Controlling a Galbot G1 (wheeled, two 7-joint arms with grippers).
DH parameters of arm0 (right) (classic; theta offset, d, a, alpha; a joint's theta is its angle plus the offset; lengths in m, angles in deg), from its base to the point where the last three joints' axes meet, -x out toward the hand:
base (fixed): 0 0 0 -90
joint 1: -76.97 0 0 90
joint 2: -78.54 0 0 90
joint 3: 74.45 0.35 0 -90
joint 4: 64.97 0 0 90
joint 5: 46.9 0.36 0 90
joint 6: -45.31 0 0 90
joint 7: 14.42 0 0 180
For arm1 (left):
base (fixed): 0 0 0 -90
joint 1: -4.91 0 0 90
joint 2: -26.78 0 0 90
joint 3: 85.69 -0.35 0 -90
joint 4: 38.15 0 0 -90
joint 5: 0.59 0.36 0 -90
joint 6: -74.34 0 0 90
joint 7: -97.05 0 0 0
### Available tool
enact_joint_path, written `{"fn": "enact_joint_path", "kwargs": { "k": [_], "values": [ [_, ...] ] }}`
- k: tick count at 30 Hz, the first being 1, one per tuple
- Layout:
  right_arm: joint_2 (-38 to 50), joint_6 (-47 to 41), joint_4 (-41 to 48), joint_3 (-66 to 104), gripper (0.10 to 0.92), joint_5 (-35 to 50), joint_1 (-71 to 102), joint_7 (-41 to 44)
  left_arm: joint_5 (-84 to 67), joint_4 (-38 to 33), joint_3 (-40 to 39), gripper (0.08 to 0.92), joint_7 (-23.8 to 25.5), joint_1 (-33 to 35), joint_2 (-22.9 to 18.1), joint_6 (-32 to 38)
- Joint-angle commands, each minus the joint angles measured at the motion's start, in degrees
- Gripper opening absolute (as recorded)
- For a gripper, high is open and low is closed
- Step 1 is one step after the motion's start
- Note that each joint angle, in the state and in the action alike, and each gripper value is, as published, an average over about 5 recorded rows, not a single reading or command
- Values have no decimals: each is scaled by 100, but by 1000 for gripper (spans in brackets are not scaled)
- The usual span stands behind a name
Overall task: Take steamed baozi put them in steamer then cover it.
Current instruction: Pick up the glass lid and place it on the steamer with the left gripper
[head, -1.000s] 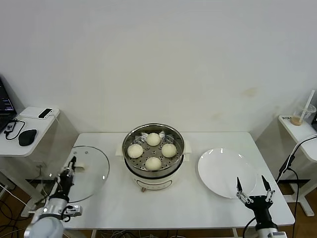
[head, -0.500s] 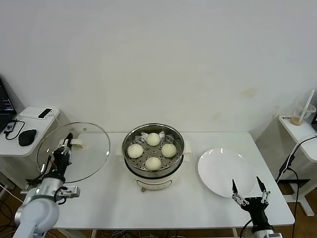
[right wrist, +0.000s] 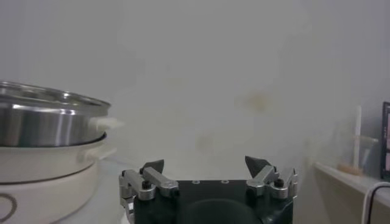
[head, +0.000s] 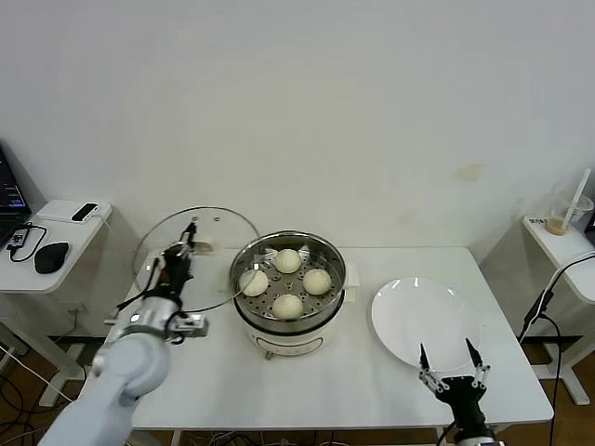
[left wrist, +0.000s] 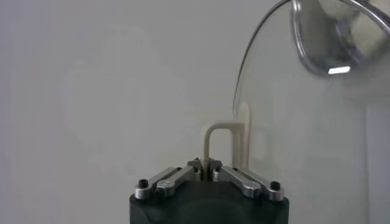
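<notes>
The left end effector [head: 189,243] grips the cover [head: 197,257] by its handle, tilted upright just left of the steamer [head: 288,283] holding 4 steamed baozi [head: 287,306]. The right end effector [head: 451,365] hangs wide open at the near right tabletop [head: 363,381] edge.

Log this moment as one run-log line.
left end effector: shut on cover, airborne beside steamer | baozi: four inside | right end effector: open, idle near plate
</notes>
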Motion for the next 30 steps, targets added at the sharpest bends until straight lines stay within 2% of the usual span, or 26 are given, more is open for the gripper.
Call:
{"fn": "enact_joint_path", "kwargs": {
  "k": [1, 6, 14, 21, 30],
  "values": [
    [-308, -322, -201, -233, 823, -521, 70, -139, 1066, 1036, -1284, 133, 816, -1419, -1227, -760],
    [-369, -385, -233, -378, 823, -660, 73, -183, 1516, 1183, -1168, 133, 1128, -1458, -1847, -893],
    [-454, -335, -192, -537, 823, -793, 104, -207, 1965, 975, -1440, 133, 1438, -1265, -2510, -1045],
    [-497, -260, -196, -604, 823, -858, 175, -209, 2294, 1096, -1547, 133, 1423, -1009, -2823, -987],
    [-501, -199, -170, -692, 823, -880, 194, -233, 2604, 1183, -1519, 133, 1393, -755, -2948, -883]
  ]
}}
